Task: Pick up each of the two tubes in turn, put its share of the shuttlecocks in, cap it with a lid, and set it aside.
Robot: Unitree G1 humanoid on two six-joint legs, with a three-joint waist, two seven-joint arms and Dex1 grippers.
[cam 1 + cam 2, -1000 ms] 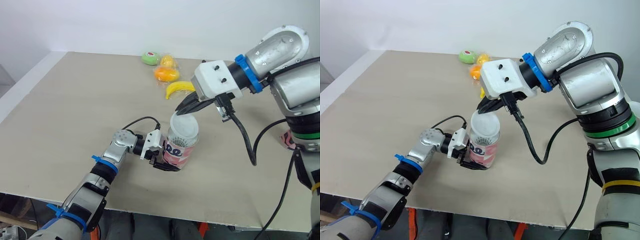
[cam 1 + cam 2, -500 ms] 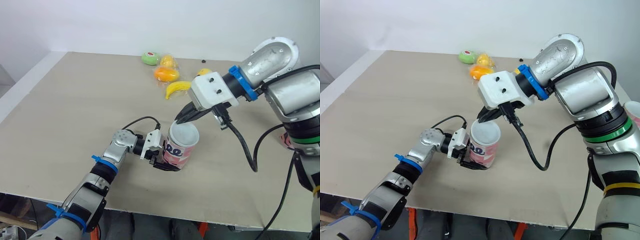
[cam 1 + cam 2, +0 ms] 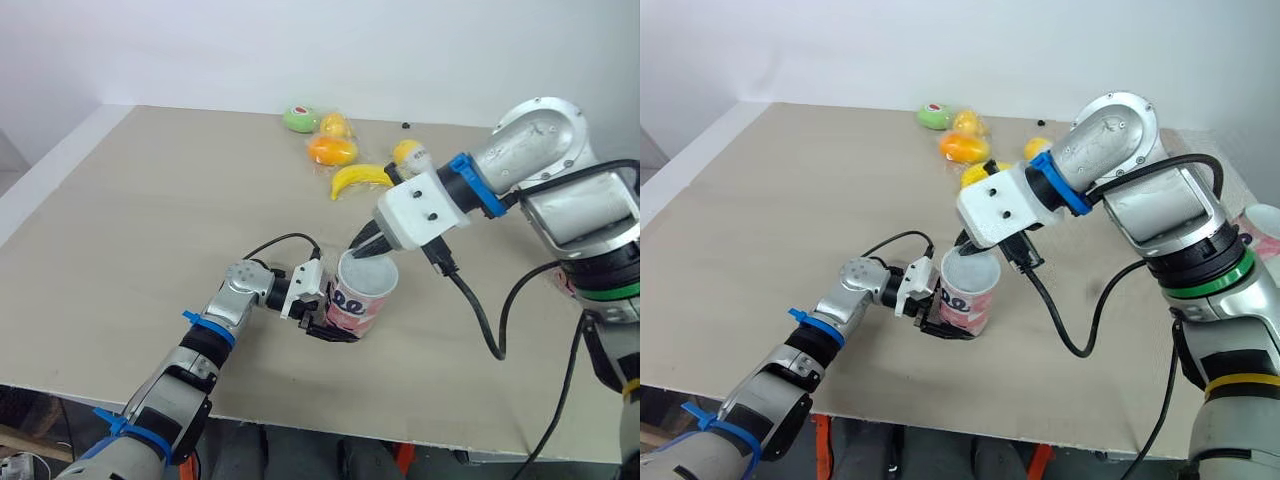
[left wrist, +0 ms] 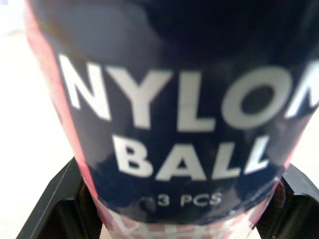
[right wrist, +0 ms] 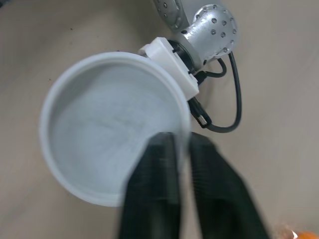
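- Left claw (image 3: 333, 328): closed around the lower part of the tube (image 3: 358, 302), one black finger on each side of it
- Tube: pink and white, close to upright with a slight tilt, near the front edge of the counter (image 3: 150, 220); whether its base touches the counter cannot be told
- Label (image 4: 184, 114), left wrist view: a dark band reading "NYLON BALL" and "3 PCS", seen close up between the left claw's fingers
- Right claw (image 3: 363, 244): reaches in from the robot's right and pinches the rim of the white lid (image 3: 368, 270), one of its fingers (image 5: 149, 199) inside the rim and the other outside
- Lid: round and shallow, hollow side up, lying at the mouth of the tube; whether it is fully seated cannot be told
- Far side of the counter, well apart from the tube: banana (image 3: 358, 178), orange fruit (image 3: 332, 150) and green fruit (image 3: 299, 118), grouped close together
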